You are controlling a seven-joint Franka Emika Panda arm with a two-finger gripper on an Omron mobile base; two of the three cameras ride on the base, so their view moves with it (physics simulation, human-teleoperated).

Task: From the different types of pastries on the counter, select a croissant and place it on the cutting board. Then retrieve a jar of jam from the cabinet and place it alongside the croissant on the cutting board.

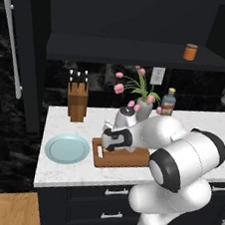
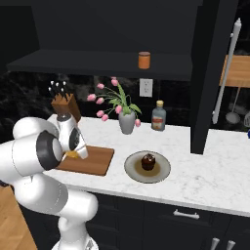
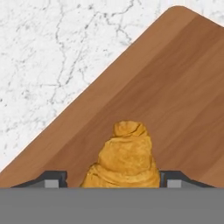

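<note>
The golden-orange croissant (image 3: 124, 159) lies on the brown cutting board (image 3: 175, 87), right under my hand. My gripper (image 3: 113, 181) hangs low over the board (image 1: 123, 158), its fingers spread to either side of the croissant (image 2: 72, 154), with a small gap on the left, so it is open. From the side the gripper (image 2: 74, 146) sits at the board's (image 2: 93, 160) left end. The orange-brown jar of jam (image 1: 190, 52) (image 2: 143, 60) stands on the ledge of the black cabinet (image 2: 73, 63). The dark brown round pastry (image 2: 148, 161) rests on a grey plate (image 2: 163, 172) on the marble counter (image 2: 205, 161).
A light-blue plate (image 1: 67, 148) lies left of the board. Behind it stand a knife block (image 1: 77, 100), a vase of pink tulips (image 1: 143, 108) and a bottle with a red label (image 1: 169, 102). A black column (image 2: 207, 73) rises to the right of the bottle.
</note>
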